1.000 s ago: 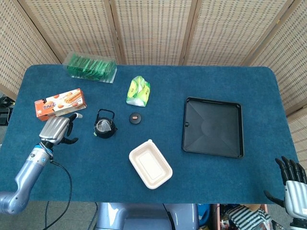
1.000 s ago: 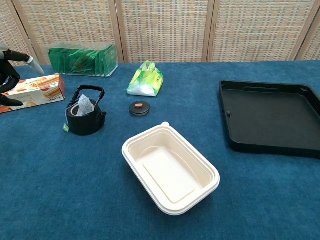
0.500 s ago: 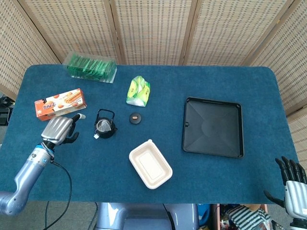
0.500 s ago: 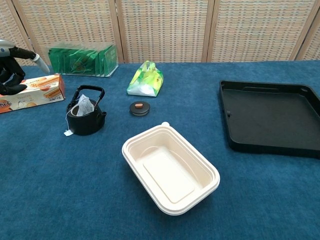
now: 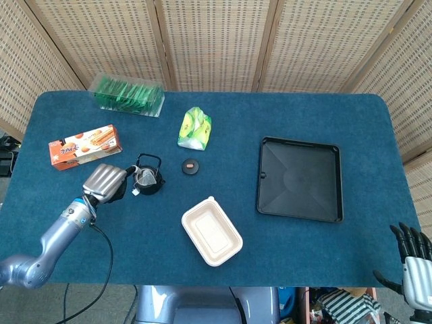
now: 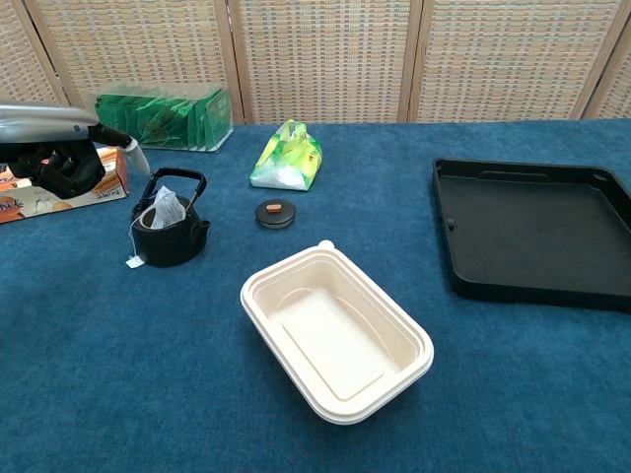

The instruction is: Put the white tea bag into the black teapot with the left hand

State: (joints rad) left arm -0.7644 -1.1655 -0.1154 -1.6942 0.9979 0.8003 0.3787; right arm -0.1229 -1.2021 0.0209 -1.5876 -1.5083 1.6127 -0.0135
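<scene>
The tea bag (image 6: 167, 207) stands upright inside the teapot (image 6: 170, 236), its tag (image 6: 134, 262) lying on the worktop (image 6: 148, 374) at the pot's left. The left hand (image 5: 106, 182) hovers just left of the pot, fingers curled on nothing; open worktop lies in front. The right hand (image 5: 413, 260) hangs off the worktop's corner, fingers apart.

The left hand (image 5: 106, 182) hovered low on its outstretched arm, back upward, fingers curled in and holding nothing. The right hand (image 5: 414, 256) sat at the frame's lower corner, fingers spread upward.
</scene>
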